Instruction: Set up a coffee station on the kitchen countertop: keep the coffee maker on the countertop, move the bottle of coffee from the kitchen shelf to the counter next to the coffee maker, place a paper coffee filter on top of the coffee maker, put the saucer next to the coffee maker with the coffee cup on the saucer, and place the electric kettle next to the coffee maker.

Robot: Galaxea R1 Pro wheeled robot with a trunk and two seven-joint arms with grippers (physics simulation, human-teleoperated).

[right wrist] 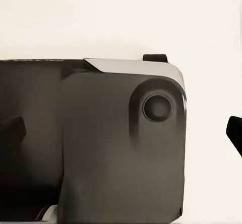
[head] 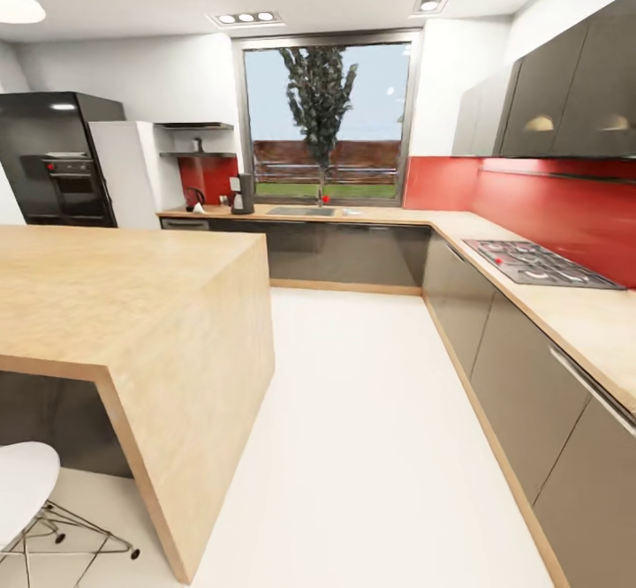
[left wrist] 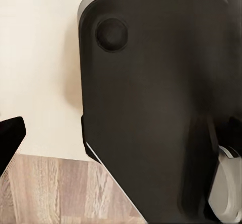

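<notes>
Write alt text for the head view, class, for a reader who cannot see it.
A kitchen seen from a distance: the coffee maker stands on the far kitchen countertop left of a sink, below a large window. A wooden island bar fills the left foreground, and a hob sits in the counter along the right wall.

No lettering, labels, brand marks or numbers can be read on anything here
</notes>
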